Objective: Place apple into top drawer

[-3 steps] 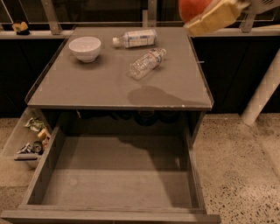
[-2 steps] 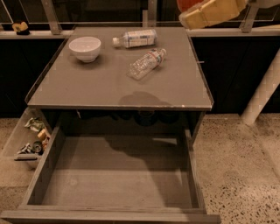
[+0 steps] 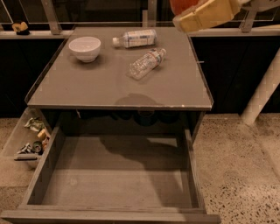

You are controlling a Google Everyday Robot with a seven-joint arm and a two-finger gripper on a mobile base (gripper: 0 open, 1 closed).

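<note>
Camera view showed one pale yellow finger (image 3: 205,15) of the gripper (image 3: 192,15) pressed against the apple (image 3: 181,5), which hung in the air, so the fingers were judged to be clenched on it. The pair sat at the far right, cut by the top edge, above the far right corner of the table (image 3: 109,83). Over the last second the gripper had drifted a little left. Its shadow (image 3: 135,101) had slid a little left and nearer, near the near edge of the tabletop and on the drawer floor. That suggested the carry toward the top drawer (image 3: 109,214) was under way. The drawer stood pulled out and bare at the near side. The apple was not yet over it, so travel nearer, a descent and a release remained. The bowl (image 3: 85,47) and two bottles (image 3: 133,38) (image 3: 146,64) lay unmoved.
</note>
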